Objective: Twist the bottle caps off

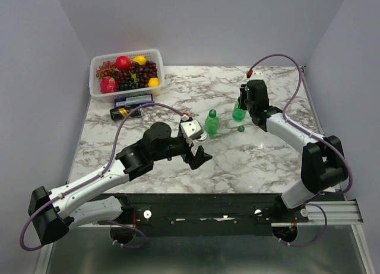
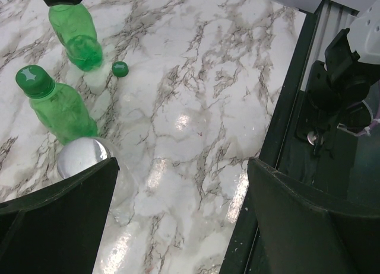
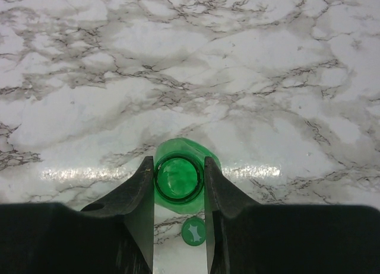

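**Right jaws.** Clenched on the neck of the uncapped green bottle, one finger on each side of the open mouth. The grip sits high, at the neck, and most likely serves to steady the bottle upright on the desk. The loose green cap lies flat on the desk just beside the bottle foot; in the right wrist view it shows in the gap between the two fingers, below the mouth. Judged from this, the first cap is done.

**Left jaws.** Released, spread wide, grasping nothing. They hang over bare desk with the clear bottle just beside one finger, partly hidden behind it. Its silvery cap is seated. The capped green bottle stands just beyond that same finger, upright, near the clear one, and between the two sets of jaws.

**Appearance of the work items.**
- Green bottles: translucent, small, ribbed at the waist.
- Green cap: dark, round, with a pale star-like mark on top; fully seated.
- Silvery cap: wider than the green caps, glossy, reflecting light.

**Remaining work, as judged:** two caps not yet unscrewed.
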You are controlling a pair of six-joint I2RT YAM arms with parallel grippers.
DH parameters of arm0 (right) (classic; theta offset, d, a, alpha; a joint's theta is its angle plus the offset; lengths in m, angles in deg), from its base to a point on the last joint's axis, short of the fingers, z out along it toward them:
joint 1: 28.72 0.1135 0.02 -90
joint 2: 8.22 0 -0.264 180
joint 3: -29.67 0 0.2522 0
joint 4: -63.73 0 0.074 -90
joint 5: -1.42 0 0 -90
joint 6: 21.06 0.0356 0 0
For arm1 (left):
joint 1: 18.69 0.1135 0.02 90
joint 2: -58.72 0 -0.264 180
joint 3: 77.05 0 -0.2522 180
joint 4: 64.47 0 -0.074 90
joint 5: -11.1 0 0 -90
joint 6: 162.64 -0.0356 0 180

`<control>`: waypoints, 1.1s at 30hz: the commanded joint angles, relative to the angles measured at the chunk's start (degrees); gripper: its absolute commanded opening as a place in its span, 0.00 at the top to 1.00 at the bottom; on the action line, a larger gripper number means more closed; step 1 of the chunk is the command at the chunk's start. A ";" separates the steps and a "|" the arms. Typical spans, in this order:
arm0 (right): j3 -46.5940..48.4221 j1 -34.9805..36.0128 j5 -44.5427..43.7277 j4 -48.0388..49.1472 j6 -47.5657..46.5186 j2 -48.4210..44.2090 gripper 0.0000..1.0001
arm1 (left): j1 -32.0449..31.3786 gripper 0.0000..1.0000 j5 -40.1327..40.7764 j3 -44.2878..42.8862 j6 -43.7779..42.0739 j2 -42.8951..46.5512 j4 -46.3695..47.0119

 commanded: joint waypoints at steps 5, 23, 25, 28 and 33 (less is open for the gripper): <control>-0.39 -0.47 -1.38 1.32 1.33 2.29 0.99 | -0.11 0.01 0.21 -0.83 -0.25 -0.40 -0.03; 4.44 -0.56 -0.85 -5.27 -0.25 -1.31 0.22 | -0.03 0.01 1.27 -1.44 -0.69 -0.40 -1.00; 4.44 -0.47 0.11 -5.45 -0.43 -3.32 0.15 | -0.03 0.01 1.36 -1.36 -0.60 -0.31 -1.00; 4.44 -0.39 0.64 -6.93 -0.52 -5.44 0.11 | -0.03 0.01 1.18 -1.27 -0.17 -0.14 -0.74; 1.64 2.06 2.47 -8.00 -0.78 -13.34 0.13 | 0.15 0.01 5.56 -1.71 1.50 -0.84 -1.52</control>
